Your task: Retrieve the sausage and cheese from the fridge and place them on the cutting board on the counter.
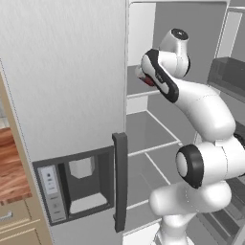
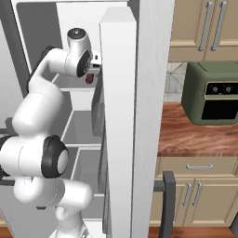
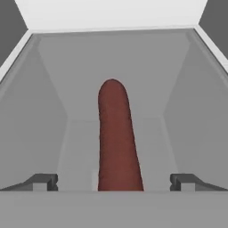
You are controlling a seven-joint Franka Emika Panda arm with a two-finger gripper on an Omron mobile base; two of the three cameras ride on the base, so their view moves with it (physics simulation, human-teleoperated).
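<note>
The fridge (image 1: pixel 62 86) stands with its right door swung open, and my arm reaches into an upper grey shelf. There the sausage (image 3: pixel 116 138), a dark reddish-brown cylinder, lies pointing away from the hand. My gripper (image 3: pixel 114 182) is open, with one fingertip (image 3: pixel 44 181) on each side of the sausage and clear gaps between. The sausage also shows as a small red spot by the wrist (image 1: pixel 147 79) (image 2: pixel 89 79). The cheese and the cutting board are out of view. The counter (image 2: pixel 195 135) lies to the right of the fridge.
The open fridge door (image 2: pixel 118 116) stands edge-on close to the right of the arm. A green countertop oven (image 2: pixel 211 93) sits on the counter under beige wall cabinets. More counter (image 1: pixel 12 162) lies left of the fridge. Grey shelves (image 1: pixel 153 143) sit below the hand.
</note>
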